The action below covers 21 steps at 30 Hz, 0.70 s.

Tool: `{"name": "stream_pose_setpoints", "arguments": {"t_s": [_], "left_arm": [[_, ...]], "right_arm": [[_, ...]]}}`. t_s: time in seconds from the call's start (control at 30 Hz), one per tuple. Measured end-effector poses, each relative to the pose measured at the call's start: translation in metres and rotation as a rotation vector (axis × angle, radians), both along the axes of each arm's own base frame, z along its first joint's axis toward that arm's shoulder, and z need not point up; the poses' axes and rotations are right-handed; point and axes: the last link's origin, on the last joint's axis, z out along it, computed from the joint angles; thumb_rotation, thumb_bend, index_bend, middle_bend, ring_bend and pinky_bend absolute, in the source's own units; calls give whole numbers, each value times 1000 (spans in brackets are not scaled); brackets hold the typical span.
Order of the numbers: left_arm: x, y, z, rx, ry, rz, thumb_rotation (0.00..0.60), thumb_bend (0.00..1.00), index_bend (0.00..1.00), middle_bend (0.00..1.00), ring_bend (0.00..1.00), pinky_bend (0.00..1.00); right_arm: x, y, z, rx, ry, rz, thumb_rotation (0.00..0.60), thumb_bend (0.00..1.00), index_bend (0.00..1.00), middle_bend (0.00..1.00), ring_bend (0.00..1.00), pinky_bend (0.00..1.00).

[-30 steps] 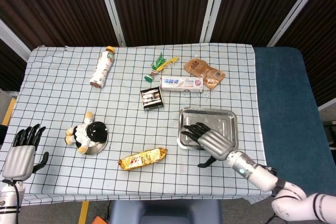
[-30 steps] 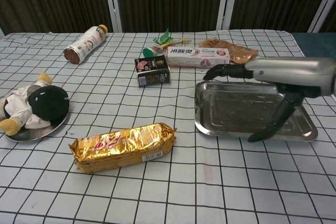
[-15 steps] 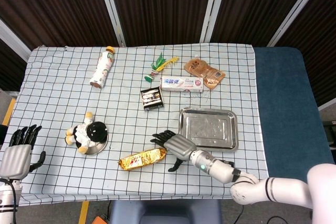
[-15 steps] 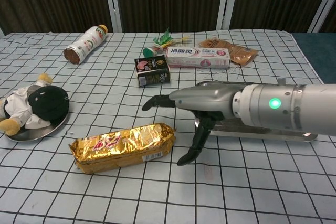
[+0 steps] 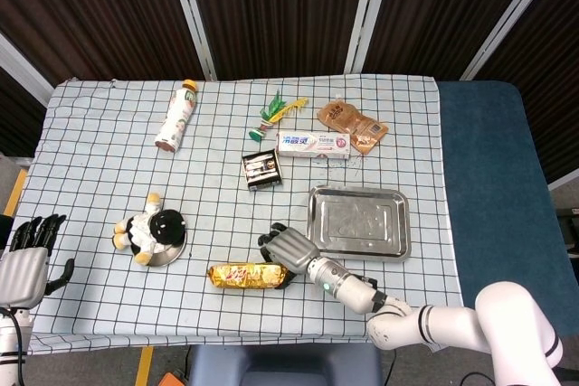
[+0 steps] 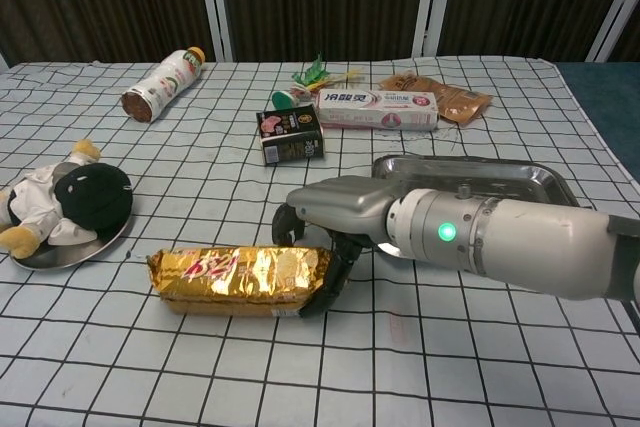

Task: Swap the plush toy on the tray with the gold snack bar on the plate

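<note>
gripping the gold snack bar (image 6: 240, 279) at its right end, the right hand (image 6: 330, 215) curls around it; left hand (image 5: 24, 268) idle, fingers spread.

bright even overhead light, soft short shadows, glare on tray (image 6: 545, 179), background dark, edges perhaps slightly warped.

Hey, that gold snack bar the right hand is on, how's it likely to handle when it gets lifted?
The gold snack bar looks crinkly and foil-wrapped, so it is probably slick under the right hand. It is long and flat, so it may sag or tilt if lifted from its one gripped end. It likely weighs little.
</note>
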Motion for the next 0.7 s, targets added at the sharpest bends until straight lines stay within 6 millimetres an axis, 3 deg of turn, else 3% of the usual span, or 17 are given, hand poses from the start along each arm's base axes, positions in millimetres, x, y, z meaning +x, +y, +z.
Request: {"name": "stream_pose_setpoints", "arguments": {"t_s": [0.17, 0.37, 0.57, 0.7], "left_arm": [[0, 0, -1, -7, 6, 0, 600, 444, 83, 92, 0, 73], [1, 0, -3, -12, 12, -2, 600, 443, 83, 95, 0, 72], [2, 0, -7, -26, 23, -7, 600, 442, 83, 94, 0, 73], [3, 0, -9, -32, 27, -9, 600, 441, 83, 94, 0, 73]], "right_arm": [[-4, -1, 6, -66, -41, 16, 600, 81, 925, 612, 597, 373], [-14, -6, 30, -148, -60, 17, 600, 81, 925, 612, 597, 379], [-30, -9, 76, -264, -80, 3, 600, 81, 925, 612, 597, 381], [-52, -7, 116, -358, -76, -30, 600, 81, 925, 613, 597, 382]]}}
